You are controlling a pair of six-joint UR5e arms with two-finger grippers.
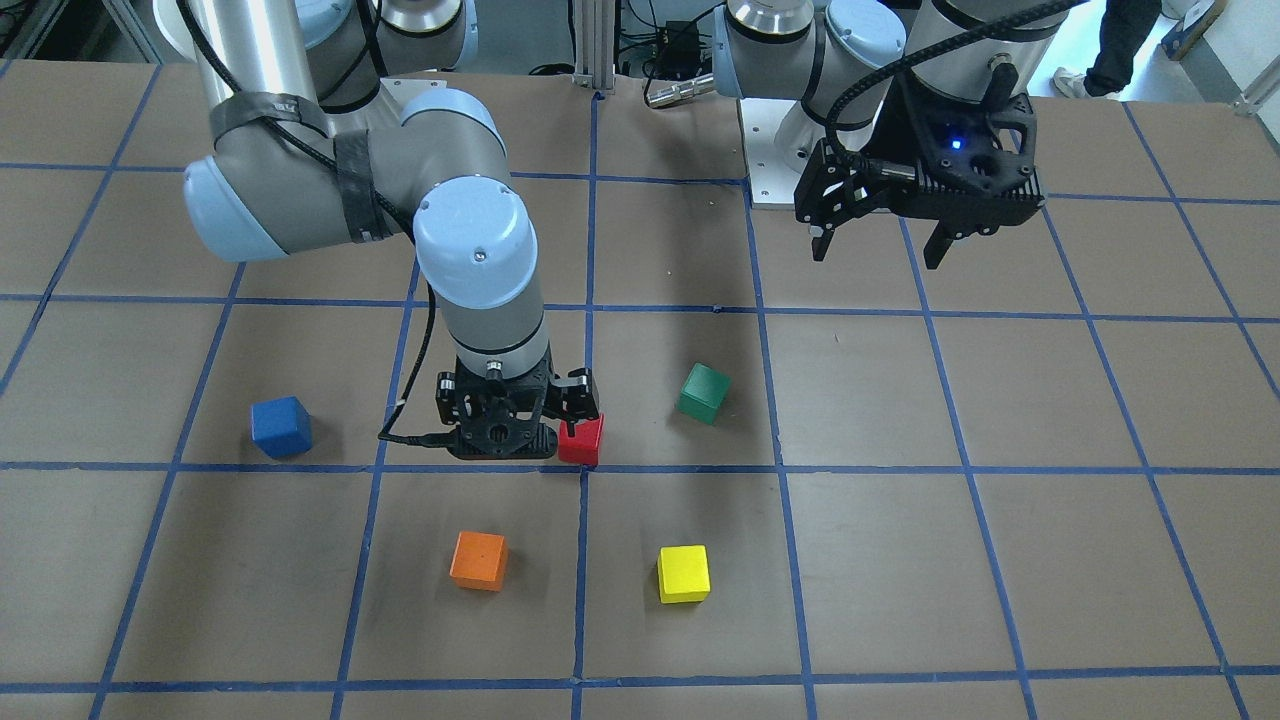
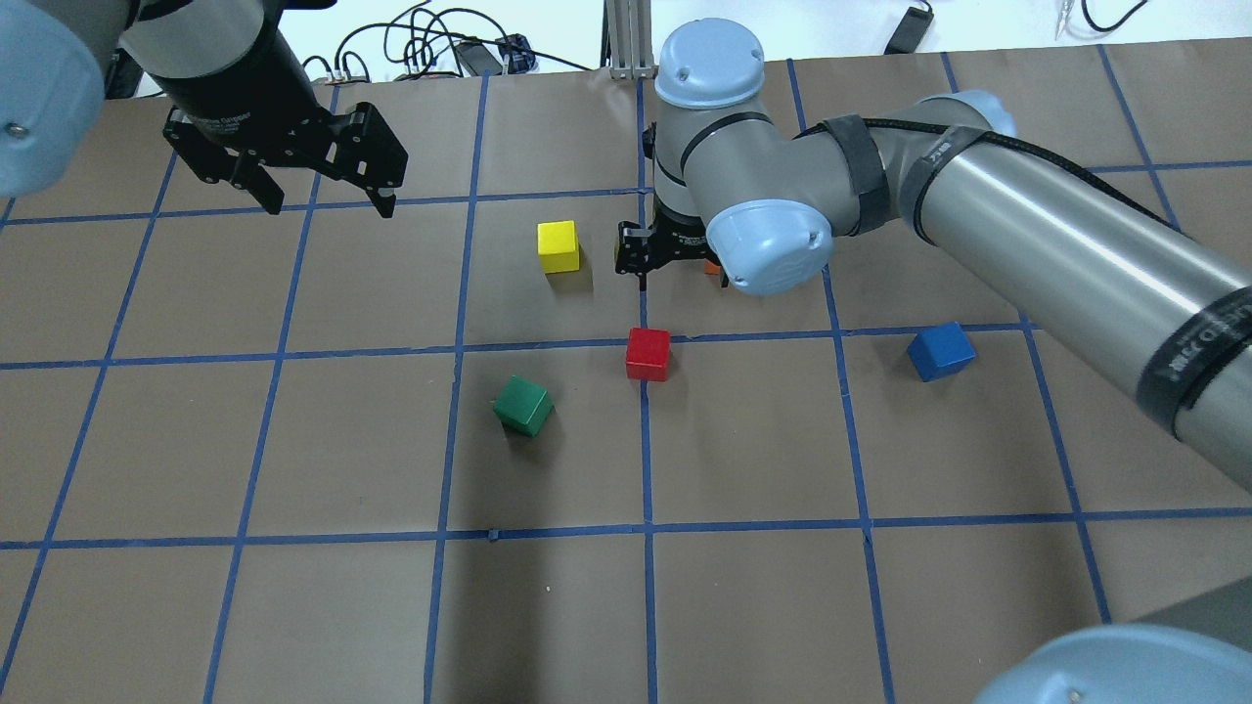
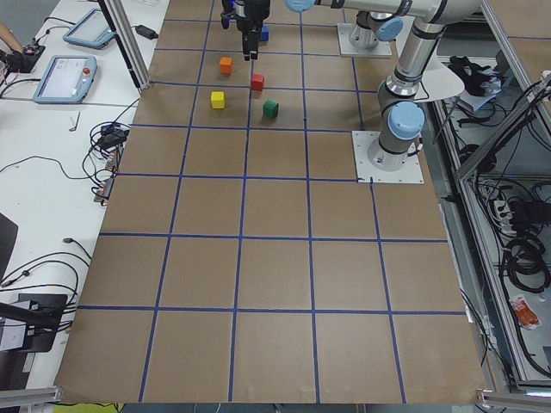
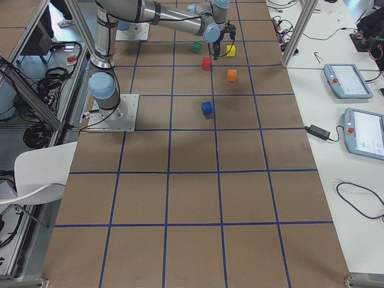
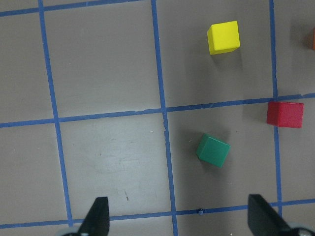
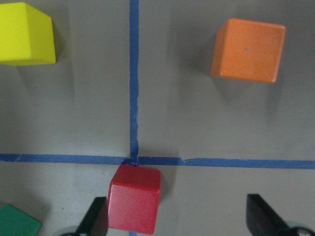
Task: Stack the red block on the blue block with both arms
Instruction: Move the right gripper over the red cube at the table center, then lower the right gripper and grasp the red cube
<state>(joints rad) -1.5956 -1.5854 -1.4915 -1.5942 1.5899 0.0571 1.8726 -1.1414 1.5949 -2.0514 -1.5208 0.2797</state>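
The red block (image 1: pixel 581 441) sits on a blue tape crossing mid-table, also in the overhead view (image 2: pixel 648 353). My right gripper (image 1: pixel 505 440) hovers open just above and beside it. In the right wrist view the red block (image 6: pixel 134 204) lies below the gripper (image 6: pixel 179 216), close to the left finger (image 6: pixel 97 219) and off-centre between the jaws. The blue block (image 1: pixel 281 427) stands alone farther out on the right arm's side (image 2: pixel 939 351). My left gripper (image 1: pixel 880 245) is open, empty and held high near its base (image 2: pixel 323 196).
A green block (image 1: pixel 704 392) lies next to the red one on the left arm's side. A yellow block (image 1: pixel 683 573) and an orange block (image 1: pixel 478 560) sit on the far side of the red block. The brown table (image 1: pixel 1000 560) carries a blue tape grid.
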